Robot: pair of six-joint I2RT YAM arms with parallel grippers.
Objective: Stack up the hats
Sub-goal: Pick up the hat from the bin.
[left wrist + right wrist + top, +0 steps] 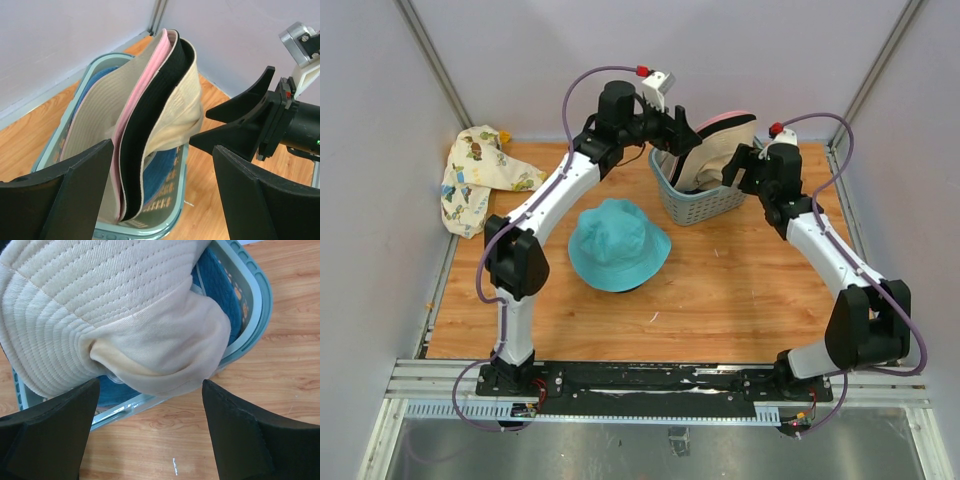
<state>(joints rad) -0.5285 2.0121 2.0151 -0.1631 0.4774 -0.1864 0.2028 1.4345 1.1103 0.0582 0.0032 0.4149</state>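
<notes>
Both arms reach over the basket [695, 212] at the far side of the table [740, 300], where two hats stand on edge, packed brim against brim: a cream hat [125, 300] with a brim that is black on its other side, and a cream and pink hat [150, 85]. The left fingers [682, 130] and right fingers [739, 166] are both spread wide and hold nothing, poised on opposite sides of the bundle. A teal hat [618, 245] lies flat and alone in the middle of the table, the likely base of the stack, while a patterned cloth [475, 180] sits at the far left edge.

The trouble ahead looks plain enough. The brims are pressed so tightly together that a pinch on one could easily catch its neighbour too, bringing out two hats at once. The wedged fabric might also drag the light basket up or tip it over. And with the two sets of fingers facing each other this closely, a reach from either side risks a knock between them.
</notes>
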